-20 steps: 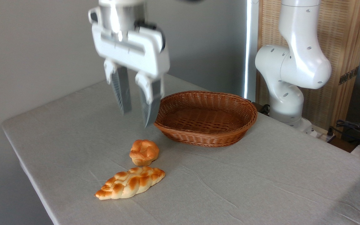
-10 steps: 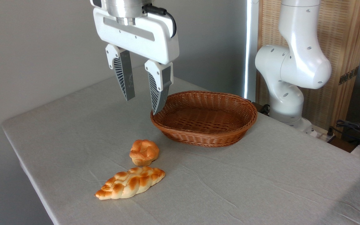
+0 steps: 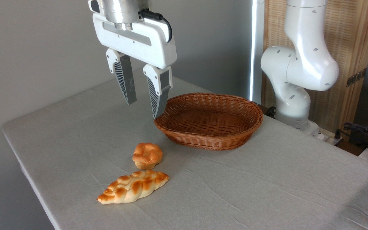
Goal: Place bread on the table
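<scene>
My hand [image 3: 143, 110] hangs in the air above the counter [image 3: 267, 179], its two ribbed fingers [image 3: 125, 81] spread apart and pointing down with nothing between them. The right fingertip lines up in the view with the left rim of the brown wicker basket [image 3: 209, 120]; whether it touches the rim I cannot tell. The basket is empty and stands toward 12 o'clock on the grey cloth. The bread [image 3: 133, 187], a long braided golden loaf, lies flat on the counter at about 7 o'clock from the basket, well apart from my hand and lower in the view. Just beyond it, toward 12 o'clock, rests a small round knotted bun [image 3: 147, 155], close to the loaf. My white arm base [image 3: 299, 80] stands at 2 o'clock, behind the counter's far edge.
</scene>
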You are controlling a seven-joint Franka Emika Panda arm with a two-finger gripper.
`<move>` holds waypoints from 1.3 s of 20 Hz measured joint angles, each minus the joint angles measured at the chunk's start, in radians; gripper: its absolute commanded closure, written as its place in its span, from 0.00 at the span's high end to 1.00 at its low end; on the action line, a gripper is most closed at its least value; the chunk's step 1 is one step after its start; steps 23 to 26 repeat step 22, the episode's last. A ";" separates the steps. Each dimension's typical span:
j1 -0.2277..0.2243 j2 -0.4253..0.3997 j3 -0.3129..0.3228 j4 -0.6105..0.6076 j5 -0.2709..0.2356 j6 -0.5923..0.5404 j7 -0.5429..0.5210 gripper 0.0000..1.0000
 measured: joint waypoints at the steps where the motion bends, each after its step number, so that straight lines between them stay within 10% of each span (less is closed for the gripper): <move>1: -0.001 0.000 -0.006 0.000 0.016 0.000 0.000 1.00; 26: 0.003 0.002 -0.009 0.000 0.042 0.000 0.000 1.00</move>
